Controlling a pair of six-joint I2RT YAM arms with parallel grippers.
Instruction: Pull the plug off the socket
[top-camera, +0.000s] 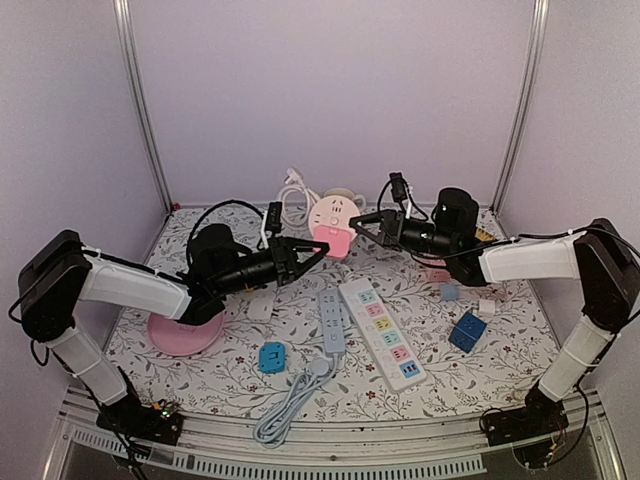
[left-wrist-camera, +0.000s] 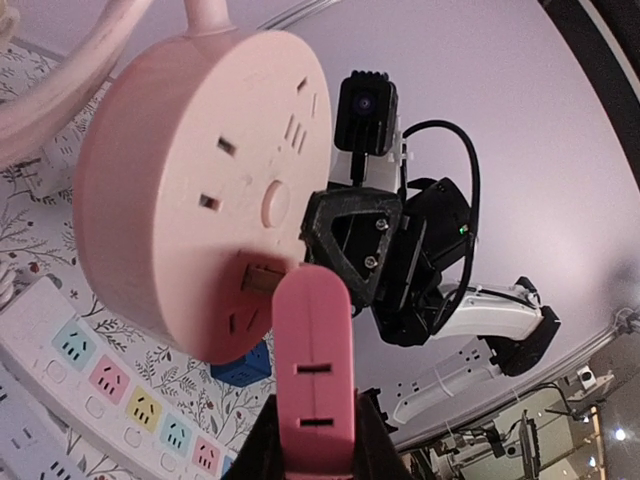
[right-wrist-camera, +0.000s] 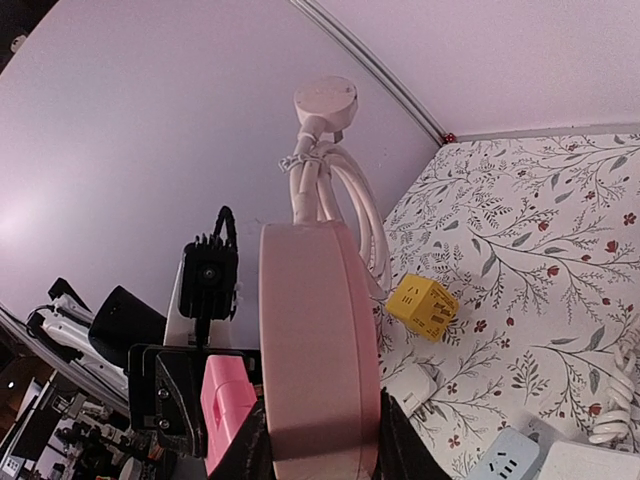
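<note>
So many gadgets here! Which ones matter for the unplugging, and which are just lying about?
In the job: round pink plastic socket hub, held by the right end effector; pink rectangular plug, held by the left end effector.
Lying about: white power strip with coloured outlets, grey power strip, blue cube adapter, yellow cube adapter.

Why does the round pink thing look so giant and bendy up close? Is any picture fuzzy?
Left wrist view: the round socket sits close to a wide lens, so it bulges and straight lines curve; right wrist view: the same bending, wall edges arc; top view: soft even light, faint shadows, nothing fuzzy.
</note>
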